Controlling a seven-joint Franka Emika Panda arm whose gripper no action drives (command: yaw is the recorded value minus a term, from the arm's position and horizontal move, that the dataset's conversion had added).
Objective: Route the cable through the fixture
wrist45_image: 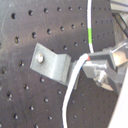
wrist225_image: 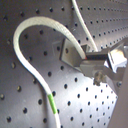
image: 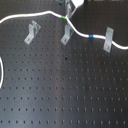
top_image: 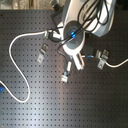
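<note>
The cable (image: 30, 15) is a thin white cord that runs across the far part of the black perforated board, with a green band (image: 63, 17) and a blue band (image: 90, 36). Three metal bracket fixtures stand on the board: a left one (image: 32, 31), a middle one (image: 65, 34) and a right one (image: 107, 40). The cable passes close by the middle and right brackets. My gripper (wrist45_image: 89, 59) is shut on the cable just past the green band (wrist45_image: 89, 34), right beside a bracket (wrist45_image: 50, 62). In the second wrist view the cable (wrist225_image: 22, 35) loops away from the gripper (wrist225_image: 90, 59).
The cable's loose left end curves down along the first exterior view's left edge (image: 2, 70). In the second exterior view the arm (top_image: 82, 22) hides the middle of the cable, and a small blue object (top_image: 2, 90) sits at the second exterior view's left edge.
</note>
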